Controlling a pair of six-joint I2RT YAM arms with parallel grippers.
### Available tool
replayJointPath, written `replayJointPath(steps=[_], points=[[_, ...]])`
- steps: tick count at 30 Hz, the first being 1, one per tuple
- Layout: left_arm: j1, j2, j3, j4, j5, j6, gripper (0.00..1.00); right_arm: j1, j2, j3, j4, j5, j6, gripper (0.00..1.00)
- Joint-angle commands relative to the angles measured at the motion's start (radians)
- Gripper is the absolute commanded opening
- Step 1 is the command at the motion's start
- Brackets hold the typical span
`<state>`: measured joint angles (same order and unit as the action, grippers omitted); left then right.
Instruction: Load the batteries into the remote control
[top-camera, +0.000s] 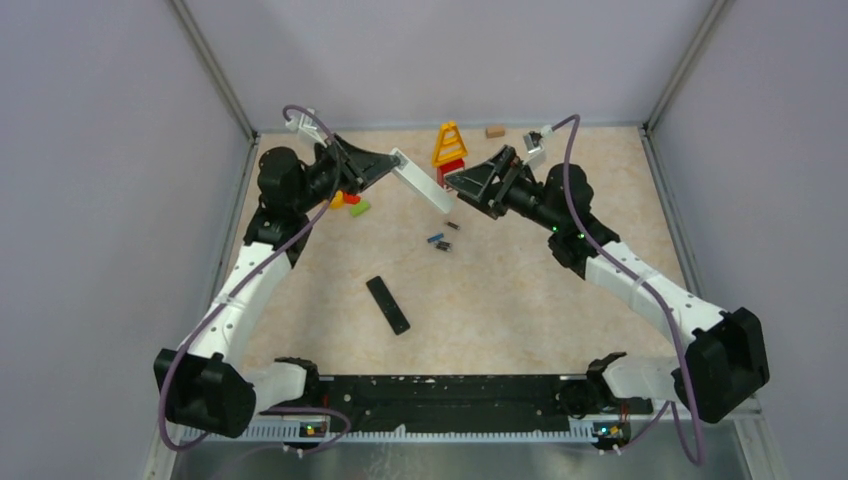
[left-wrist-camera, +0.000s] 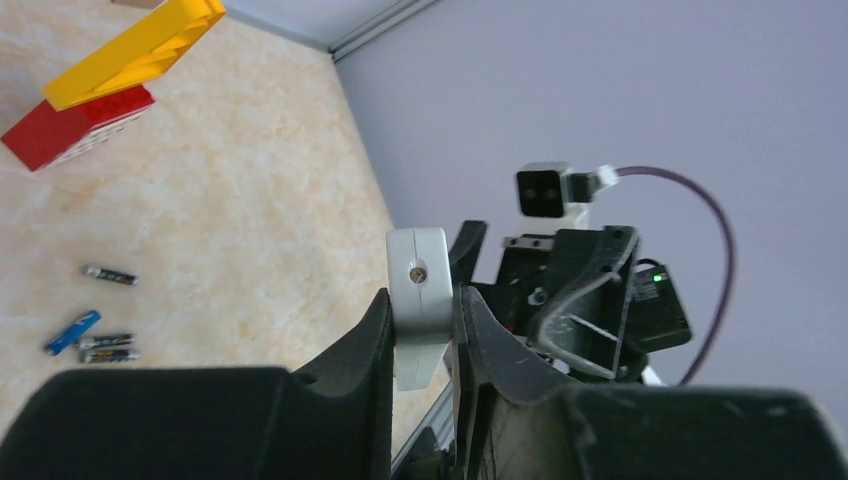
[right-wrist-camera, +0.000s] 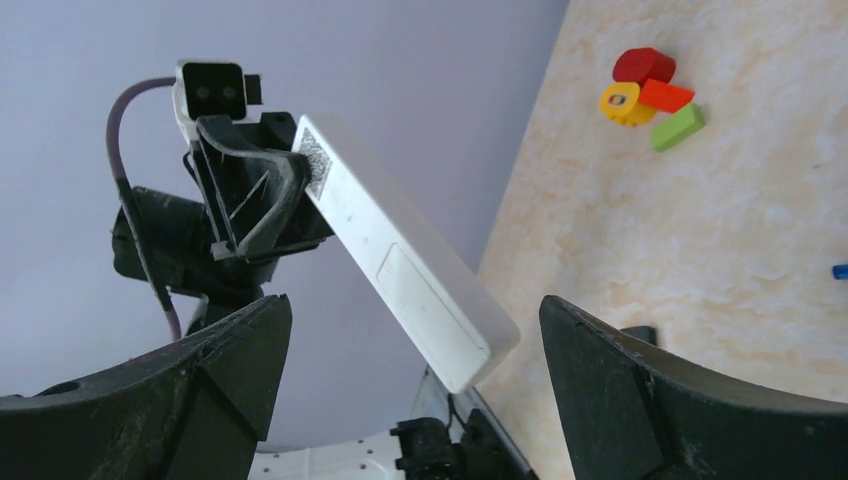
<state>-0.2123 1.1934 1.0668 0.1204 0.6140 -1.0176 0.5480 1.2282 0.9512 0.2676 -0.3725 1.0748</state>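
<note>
Upper middle of the top view, white remote (top-camera: 424, 183): held up off the surface (top-camera: 530, 300), slanting down to the right between my two grippers. In the right wrist view one flat face shows a rectangular panel.
Left gripper (left-wrist-camera: 420, 318): closed on one end of the white remote, a finger pressed to either side of it.
Right gripper (right-wrist-camera: 415, 322): spread wide and gripping nothing. In the right wrist view the free end of the white remote sits between my fingers and touches neither.
Batteries (top-camera: 437, 241): loose on the surface, just below the white remote's free end in the top view. Four show at lower left of the left wrist view: one alone and three close together, one of those blue.
Black remote (top-camera: 388, 305): flat on the surface at lower centre of the top view, slanted, apart from the batteries.
Yellow triangle (top-camera: 449, 143): upper centre of the top view, on a red block (top-camera: 450, 170).
Green block (top-camera: 359, 208): beside small orange and red pieces, under my left gripper in the top view.
Brown block (top-camera: 494, 131): near the back wall.
</note>
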Motion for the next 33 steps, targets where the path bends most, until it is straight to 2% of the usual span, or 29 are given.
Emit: replayJointPath(steps=[1,5,9,14,20,23,25,28,33], points=[[-0.001,-0.065,-0.04,0.187,-0.065,-0.133,0.0,0.008,0.025,0.006,0.145,-0.024,0.165,0.96],[-0.001,-0.097,-0.082,0.243,-0.072,-0.133,0.0,0.009,0.031,-0.061,0.37,-0.069,0.218,0.87],[-0.001,-0.137,-0.135,0.302,-0.095,-0.14,0.0,0.035,0.059,-0.091,0.48,-0.114,0.273,0.78],[-0.001,-0.172,-0.165,0.347,-0.095,-0.165,0.0,0.059,0.055,-0.07,0.464,-0.131,0.258,0.79],[-0.001,-0.189,-0.24,0.477,-0.124,-0.245,0.0,0.072,0.053,-0.035,0.321,-0.136,0.192,0.84],[-0.001,-0.193,-0.246,0.472,-0.14,-0.248,0.0,0.073,0.061,-0.056,0.33,-0.137,0.193,0.86],[-0.002,-0.188,-0.244,0.467,-0.125,-0.26,0.0,0.073,0.061,-0.104,0.443,-0.116,0.244,0.86],[-0.004,-0.186,-0.255,0.475,-0.109,-0.292,0.0,0.073,0.084,-0.173,0.691,-0.087,0.357,0.79],[-0.004,-0.191,-0.255,0.468,-0.086,-0.293,0.0,0.085,0.16,-0.129,0.759,-0.091,0.391,0.61]])
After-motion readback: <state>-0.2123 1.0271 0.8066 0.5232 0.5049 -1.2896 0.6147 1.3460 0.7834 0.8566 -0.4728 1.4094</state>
